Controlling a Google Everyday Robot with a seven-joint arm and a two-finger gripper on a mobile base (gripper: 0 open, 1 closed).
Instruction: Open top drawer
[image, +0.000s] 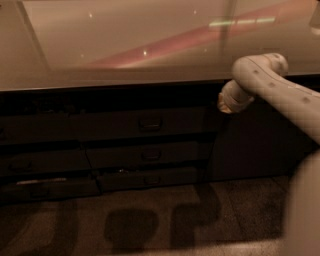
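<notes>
Where the cream, rounded arm (280, 82) curves down from the right, its end effector (218, 108) sits just under the front lip of the bench (125, 50), at the right end of the top drawer (105, 125). It is a pale shape against dark panelling, and it is closed, but I cannot tell whether it has hold of anything. The arm's shell is smooth and tubular, dotted with small dark marks, and ends in a short ringed collar.

The top drawer is the uppermost flat, dark grey front in the middle stack, directly below the bench edge. Its small rectangular pull handle (150, 123) sits at the centre of the front, well to the left of the end effector. The front looks level with its neighbours.

Two shallower fronts lie beneath it, the middle drawer (115, 156) and the bottom drawer (125, 180), each with a similar small handle. Further left is another column of dark fronts (40, 161). To the right stands a plain dark cabinet door (255, 145).

The bench top is glossy and pale, carrying a reddish streak and small bright reflections. The floor (240, 210) has a fine speckled texture crossed by blocky shadows.
</notes>
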